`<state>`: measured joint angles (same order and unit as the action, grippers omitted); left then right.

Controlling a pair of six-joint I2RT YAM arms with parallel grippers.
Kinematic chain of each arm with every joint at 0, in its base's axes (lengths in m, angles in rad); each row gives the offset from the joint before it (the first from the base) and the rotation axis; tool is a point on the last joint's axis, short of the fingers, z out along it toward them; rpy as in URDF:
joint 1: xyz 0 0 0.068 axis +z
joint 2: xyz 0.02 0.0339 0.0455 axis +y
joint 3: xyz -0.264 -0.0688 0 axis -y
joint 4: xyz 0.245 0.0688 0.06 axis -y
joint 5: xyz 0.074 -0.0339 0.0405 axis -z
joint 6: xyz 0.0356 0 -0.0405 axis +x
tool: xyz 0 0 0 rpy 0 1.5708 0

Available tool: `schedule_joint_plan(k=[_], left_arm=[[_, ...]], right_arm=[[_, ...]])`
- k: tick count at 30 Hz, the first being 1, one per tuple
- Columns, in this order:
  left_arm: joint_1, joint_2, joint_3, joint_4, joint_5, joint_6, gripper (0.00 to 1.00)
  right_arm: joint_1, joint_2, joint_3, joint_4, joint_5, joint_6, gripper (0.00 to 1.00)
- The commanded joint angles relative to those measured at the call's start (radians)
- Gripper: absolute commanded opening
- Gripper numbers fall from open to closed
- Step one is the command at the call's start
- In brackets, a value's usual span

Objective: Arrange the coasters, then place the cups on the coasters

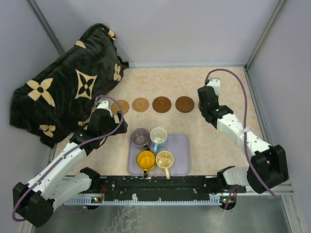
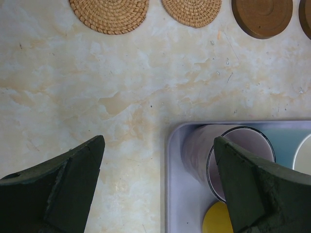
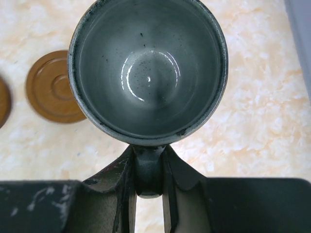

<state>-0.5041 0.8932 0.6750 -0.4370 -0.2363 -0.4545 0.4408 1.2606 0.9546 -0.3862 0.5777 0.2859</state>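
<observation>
We hold our right gripper [image 3: 148,191] clamped on the handle of the grey cup [image 3: 148,73], upright at the right end of the coasters [image 1: 140,104], near a brown coaster [image 3: 53,87]. Our left gripper [image 2: 158,165] hangs empty, jaws wide apart, over the tray [image 2: 175,204] corner by the purple cup [image 2: 194,150]. The white cup [image 1: 158,137], yellow cup [image 1: 146,159] and cream cup [image 1: 164,159] stand in that tray.

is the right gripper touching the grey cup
Touching. The right wrist view shows the right gripper clamped on the grey cup by its handle.
</observation>
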Motion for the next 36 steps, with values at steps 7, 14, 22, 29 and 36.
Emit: schedule_joint_plan(k=[7,14,22,29,36], left_arm=[[-0.004,0.017,-0.001,0.034,0.002,-0.014,0.99],[-0.004,0.042,-0.003,0.033,-0.007,-0.018,0.99],[-0.004,0.046,-0.003,0.034,-0.014,-0.016,0.99],[-0.005,0.059,-0.003,0.037,-0.009,-0.018,0.99],[-0.004,0.059,-0.005,0.035,-0.017,-0.019,0.99]], right_arm=[[-0.209,0.123,0.007,0.292,-0.193,-0.103,0.00],[-0.253,0.169,-0.001,0.356,-0.276,-0.100,0.00],[-0.279,0.209,0.007,0.346,-0.323,-0.091,0.00],[-0.280,0.243,0.006,0.344,-0.338,-0.090,0.00],[-0.281,0.256,0.001,0.346,-0.330,-0.093,0.00]])
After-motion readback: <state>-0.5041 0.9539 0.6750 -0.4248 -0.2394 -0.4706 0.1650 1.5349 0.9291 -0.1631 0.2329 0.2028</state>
